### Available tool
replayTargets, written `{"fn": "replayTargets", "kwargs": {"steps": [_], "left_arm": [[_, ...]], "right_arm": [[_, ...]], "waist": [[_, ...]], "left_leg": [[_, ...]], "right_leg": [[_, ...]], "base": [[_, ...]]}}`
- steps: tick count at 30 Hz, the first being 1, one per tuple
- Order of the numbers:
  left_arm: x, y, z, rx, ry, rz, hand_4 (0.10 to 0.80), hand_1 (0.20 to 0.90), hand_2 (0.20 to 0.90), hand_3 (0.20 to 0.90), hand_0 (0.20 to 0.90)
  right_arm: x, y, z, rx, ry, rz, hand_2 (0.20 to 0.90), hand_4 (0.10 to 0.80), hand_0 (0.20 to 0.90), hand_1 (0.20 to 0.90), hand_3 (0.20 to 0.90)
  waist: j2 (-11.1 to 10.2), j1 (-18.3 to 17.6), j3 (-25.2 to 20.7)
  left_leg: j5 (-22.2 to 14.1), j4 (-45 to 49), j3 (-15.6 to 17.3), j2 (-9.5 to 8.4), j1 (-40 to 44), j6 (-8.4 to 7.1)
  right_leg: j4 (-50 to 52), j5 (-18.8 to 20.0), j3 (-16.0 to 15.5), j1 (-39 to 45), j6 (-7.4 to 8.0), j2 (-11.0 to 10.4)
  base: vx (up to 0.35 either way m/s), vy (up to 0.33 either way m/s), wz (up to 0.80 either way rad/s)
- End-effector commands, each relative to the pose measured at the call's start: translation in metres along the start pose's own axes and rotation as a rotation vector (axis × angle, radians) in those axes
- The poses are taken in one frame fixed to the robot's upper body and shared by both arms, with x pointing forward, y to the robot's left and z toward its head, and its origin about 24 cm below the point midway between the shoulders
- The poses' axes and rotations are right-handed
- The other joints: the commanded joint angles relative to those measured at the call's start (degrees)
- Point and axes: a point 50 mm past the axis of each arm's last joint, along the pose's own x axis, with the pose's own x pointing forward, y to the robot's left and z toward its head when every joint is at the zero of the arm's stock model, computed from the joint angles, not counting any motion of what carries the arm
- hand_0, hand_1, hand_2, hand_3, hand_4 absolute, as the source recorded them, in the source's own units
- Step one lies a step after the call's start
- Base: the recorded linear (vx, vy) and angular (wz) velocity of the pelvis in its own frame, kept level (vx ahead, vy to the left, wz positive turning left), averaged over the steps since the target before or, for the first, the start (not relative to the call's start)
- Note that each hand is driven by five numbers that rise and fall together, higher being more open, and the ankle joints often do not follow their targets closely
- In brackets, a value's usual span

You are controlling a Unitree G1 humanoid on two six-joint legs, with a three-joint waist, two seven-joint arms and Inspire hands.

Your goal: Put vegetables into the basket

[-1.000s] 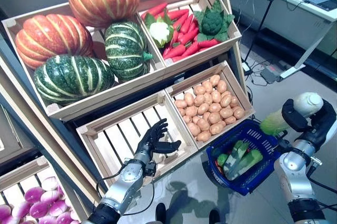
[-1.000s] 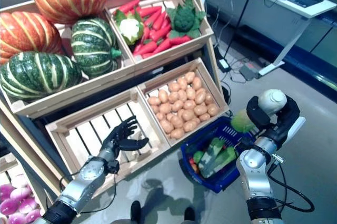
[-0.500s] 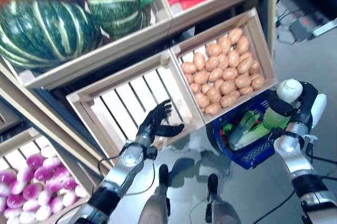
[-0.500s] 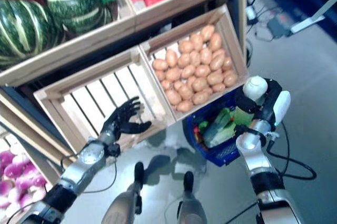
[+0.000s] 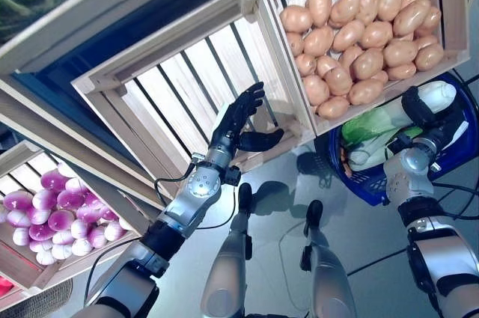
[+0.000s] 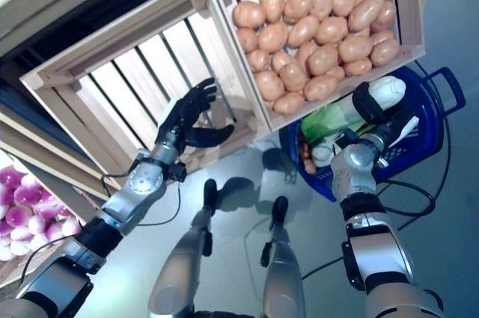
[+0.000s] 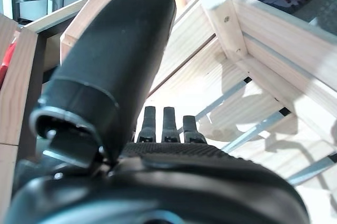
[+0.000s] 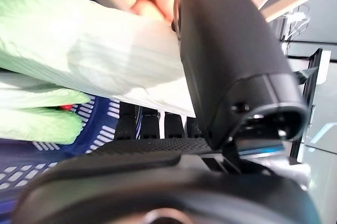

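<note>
Holding a long white-and-green vegetable, the right robot hand has its thumb and fingers curled round the pale stalk end, with the leafy green end pointing away from the palm, toward the vegetables already lying in the blue basket. The basket sits on the floor directly under this hand and partly tucked beneath the crate of potatoes, whose front edge lies just beyond the fingers.

To finish the step well, my judgement is that the hand should lower until the leafy end rests on the greens already inside, then let go low rather than drop from height, since a long piece could tip over the rim. Keeping the stalk in line with the basket's long side should help it lie flat. The crate's front board is near, so the wrist needs to stay clear of it as the fingers spread.

The left robot hand hovers with fingers straight and thumb spread, holding nothing, in front of the empty slatted crate; the basket is well apart from it.
</note>
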Motion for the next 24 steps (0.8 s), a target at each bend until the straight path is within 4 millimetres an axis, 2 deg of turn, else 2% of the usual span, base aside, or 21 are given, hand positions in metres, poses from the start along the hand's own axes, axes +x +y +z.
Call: {"fn": "replayTargets", "kwargs": {"steps": [1,11,16,24], "left_arm": [[0.014,-0.006,0.049,-0.045,-0.277,0.019,0.800,0.900,0.900,0.900,0.900],[0.012,-0.005,0.051,-0.020,-0.311,0.038,0.800,0.900,0.900,0.900,0.900],[0.013,-0.003,0.058,-0.020,-0.356,0.045,0.800,0.900,0.900,0.900,0.900],[0.007,0.003,0.094,-0.076,-0.567,0.023,0.800,0.900,0.900,0.900,0.900]], "right_arm": [[0.020,0.006,0.071,0.275,-0.203,-0.046,0.300,0.400,0.300,0.300,0.300],[0.028,-0.005,0.071,0.529,-0.100,-0.193,0.300,0.400,0.300,0.300,0.300],[0.029,-0.014,0.063,0.562,-0.069,-0.233,0.300,0.400,0.300,0.300,0.300],[0.036,-0.018,0.050,0.677,0.077,-0.179,0.300,0.400,0.300,0.300,0.300]], "waist": [[0.88,0.06,0.06],[1.58,0.12,0.06],[2.04,0.15,0.06],[2.90,0.63,0.06]], "left_leg": [[-3.50,5.52,-0.65,-3.23,-7.29,0.56],[-2.66,5.89,-0.24,-4.22,-12.53,0.87],[-2.86,7.35,-0.53,-4.94,-13.10,1.05],[-4.44,12.29,-0.90,-6.12,-15.65,1.69]], "right_leg": [[7.25,2.82,0.47,-9.75,-2.99,-0.50],[8.72,3.51,0.65,-15.97,-3.33,0.00],[10.27,3.15,0.64,-16.78,-3.42,-0.14],[14.50,1.75,0.83,-19.60,-3.89,-0.71]], "base": [[-0.045,-0.013,-0.05],[-0.026,-0.011,0.00],[-0.002,-0.002,0.01],[-0.009,-0.029,0.08]]}}
